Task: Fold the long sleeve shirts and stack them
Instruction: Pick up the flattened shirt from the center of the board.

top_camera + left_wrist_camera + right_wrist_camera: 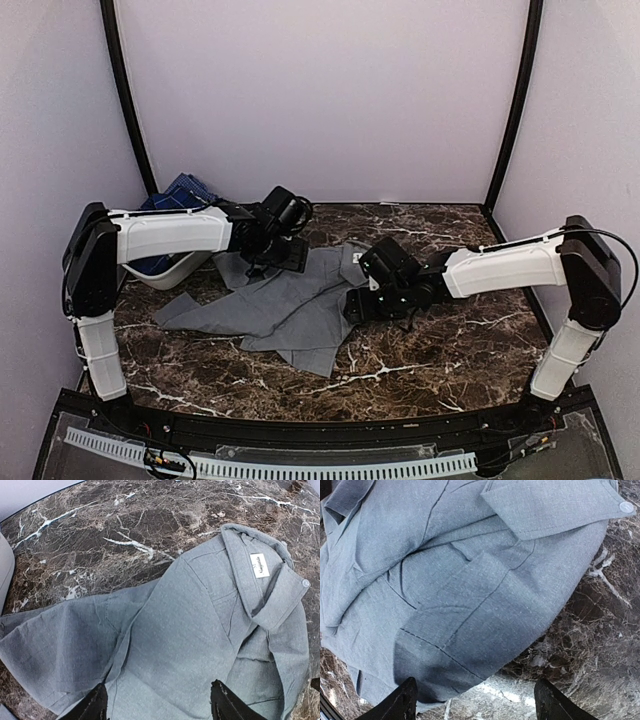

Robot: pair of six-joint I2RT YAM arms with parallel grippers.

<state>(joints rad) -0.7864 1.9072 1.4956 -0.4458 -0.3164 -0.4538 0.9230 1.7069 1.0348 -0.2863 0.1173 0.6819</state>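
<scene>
Fingers apart both sides, L fingers [95, 705] & R fingers [400, 702], nothing clamped. Grey shirt [290, 305] lies rumpled on tabletop [430, 350] under both (collar [245, 580] ahead of L pair); plaid shirt [185, 190] well left, in basket [178, 272]. Step prob. flattening grey; next: pinch an edge each.

Label [259, 565] on grey shirt [190, 645]: illegible

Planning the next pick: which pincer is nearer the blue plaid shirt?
Left. The left pincer is over the grey shirt, just right of the plaid shirt; the right pincer is at the grey shirt's opposite side.
</scene>
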